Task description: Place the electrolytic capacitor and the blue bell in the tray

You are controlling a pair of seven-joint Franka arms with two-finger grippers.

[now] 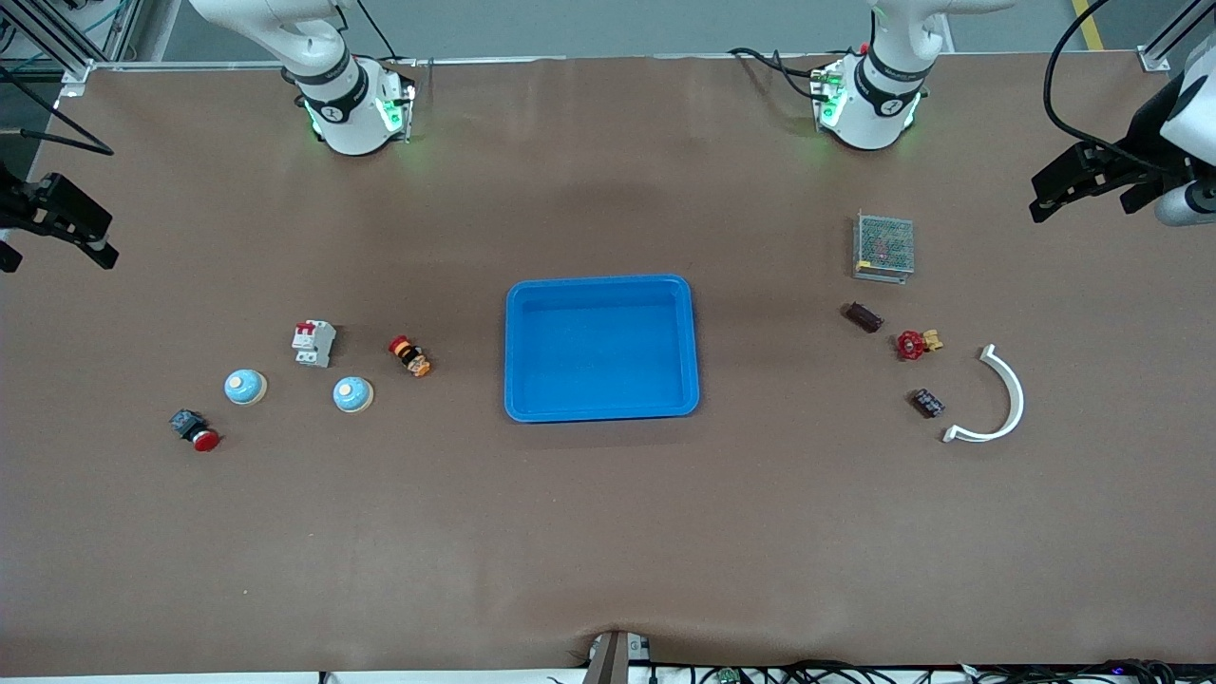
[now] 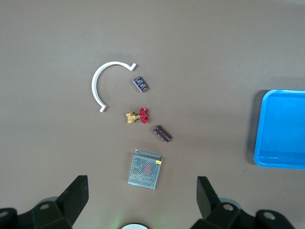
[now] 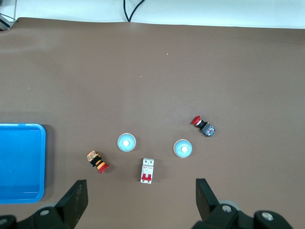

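The bright-blue tray point(image 1: 600, 285) lies empty at the table's middle; its edge shows in the left wrist view point(image 2: 281, 162) and the right wrist view point(image 3: 21, 164). Two blue bells point(image 1: 245, 387) point(image 1: 352, 394) sit toward the right arm's end, also seen in the right wrist view point(image 3: 126, 142) point(image 3: 182, 148). Two dark capacitor cylinders point(image 1: 864, 317) point(image 1: 927, 403) lie toward the left arm's end, also seen in the left wrist view point(image 2: 162, 133) point(image 2: 140, 84). My left gripper point(image 1: 1083, 185) point(image 2: 142, 186) and right gripper point(image 1: 66, 223) point(image 3: 140, 187) hang open and empty, high over the table's ends.
A grey mesh box point(image 1: 883, 247), a red valve point(image 1: 914, 344) and a white curved piece point(image 1: 997, 399) lie by the capacitors. A white circuit breaker point(image 1: 313, 343), an orange-and-black button point(image 1: 409, 356) and a red push button point(image 1: 194, 429) lie by the bells.
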